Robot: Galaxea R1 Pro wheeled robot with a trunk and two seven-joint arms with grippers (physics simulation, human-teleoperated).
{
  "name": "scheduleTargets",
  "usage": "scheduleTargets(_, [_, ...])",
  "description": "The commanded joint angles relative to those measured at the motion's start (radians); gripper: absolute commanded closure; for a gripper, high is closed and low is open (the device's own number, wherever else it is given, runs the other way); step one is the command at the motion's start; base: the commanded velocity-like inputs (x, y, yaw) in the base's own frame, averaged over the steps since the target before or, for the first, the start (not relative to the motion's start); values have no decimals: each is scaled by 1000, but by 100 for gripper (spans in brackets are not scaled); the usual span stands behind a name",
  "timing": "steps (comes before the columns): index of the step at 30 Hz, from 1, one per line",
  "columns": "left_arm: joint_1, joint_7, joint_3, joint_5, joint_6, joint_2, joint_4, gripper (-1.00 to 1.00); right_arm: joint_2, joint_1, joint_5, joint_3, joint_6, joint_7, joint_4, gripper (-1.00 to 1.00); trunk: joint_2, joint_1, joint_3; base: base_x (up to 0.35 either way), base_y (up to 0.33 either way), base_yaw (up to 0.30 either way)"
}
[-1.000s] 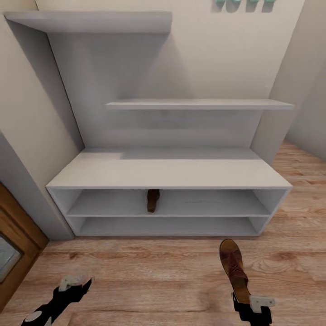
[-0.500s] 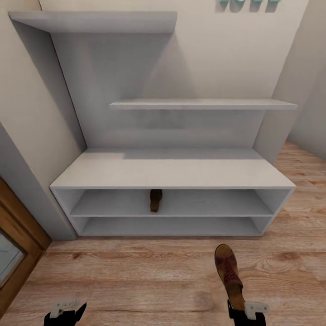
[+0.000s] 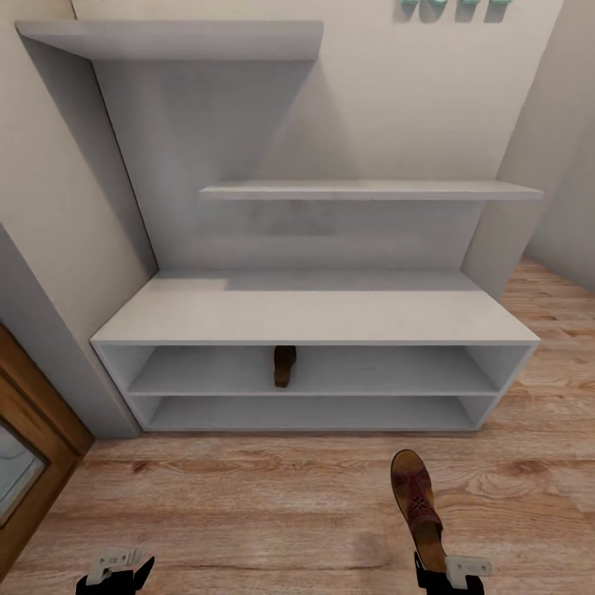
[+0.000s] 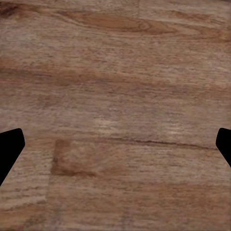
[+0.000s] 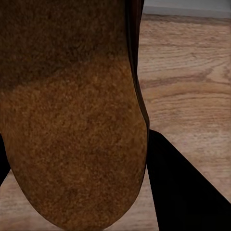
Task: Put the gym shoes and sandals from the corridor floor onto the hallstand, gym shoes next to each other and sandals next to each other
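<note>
I am facing the hallstand (image 3: 314, 318) with one brown sandal (image 3: 417, 504) in my right gripper (image 3: 450, 578), whose fingers are clamped on its heel end so the toe is pointing out toward the rack above the corridor floor (image 3: 248, 496). In the right wrist view the sandal's tan sole is filling most of the picture, with a dark finger (image 5: 178, 187) beside it. My left gripper (image 3: 116, 570) is hanging low near the frame's bottom edge; in the left wrist view its fingers (image 4: 9, 149) are spread wide over bare wood planks, holding nothing.

As far as I can judge, one sandal is done: a dark brown shoe (image 3: 283, 366) is sitting on the upper open shoe shelf, near the middle. The carried sandal is next, and it needs to go right beside that one. I am seeing neither gym shoe, so both look left to do. The shelved shoe is small and shadowed, so its straps are hard to make out, and both grippers are partly cut off by the frame.
</note>
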Motion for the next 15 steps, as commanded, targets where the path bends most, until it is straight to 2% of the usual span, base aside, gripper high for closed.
scheduleTargets(1, [-1, -5, 9, -10, -5, 0, 1, -100, 0, -1, 8, -4, -2, -5, 1, 100, 0, 0, -1, 0, 0, 0])
scheduleTargets(15, [-1, -6, 9, -10, -5, 0, 1, -100, 0, -1, 9, -4, -2, -5, 1, 100, 0, 0, -1, -10, 10, 0])
